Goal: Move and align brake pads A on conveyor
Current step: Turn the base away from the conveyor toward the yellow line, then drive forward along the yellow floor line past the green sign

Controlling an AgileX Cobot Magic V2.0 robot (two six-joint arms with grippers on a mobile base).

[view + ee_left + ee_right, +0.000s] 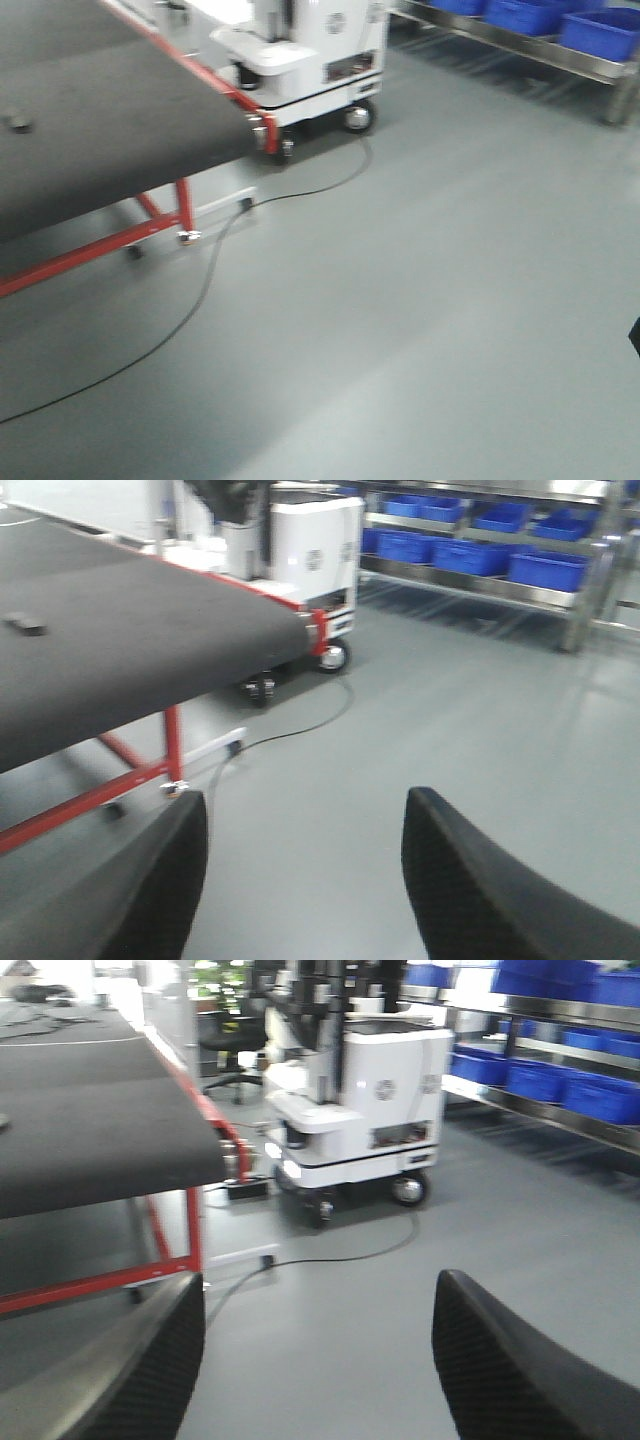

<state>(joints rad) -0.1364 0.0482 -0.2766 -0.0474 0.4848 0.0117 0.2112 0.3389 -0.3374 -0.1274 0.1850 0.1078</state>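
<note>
The conveyor (100,110) is a dark belt with red edge strips on a red frame, filling the upper left of every view (130,640) (90,1130). One small dark brake pad A (15,122) lies on the belt near the left edge, blurred, and also shows in the left wrist view (25,625). My left gripper (305,798) hangs open over bare grey floor, right of the belt's end, with nothing between its fingers. My right gripper (320,1278) is open too, over the floor and away from the belt.
A white wheeled robot base (320,50) stands beyond the belt's end (370,1110). A black cable (200,290) trails across the floor from it. Blue bins (600,30) sit on a steel rack at the far right (470,555). A red frame leg (185,210) stands under the belt.
</note>
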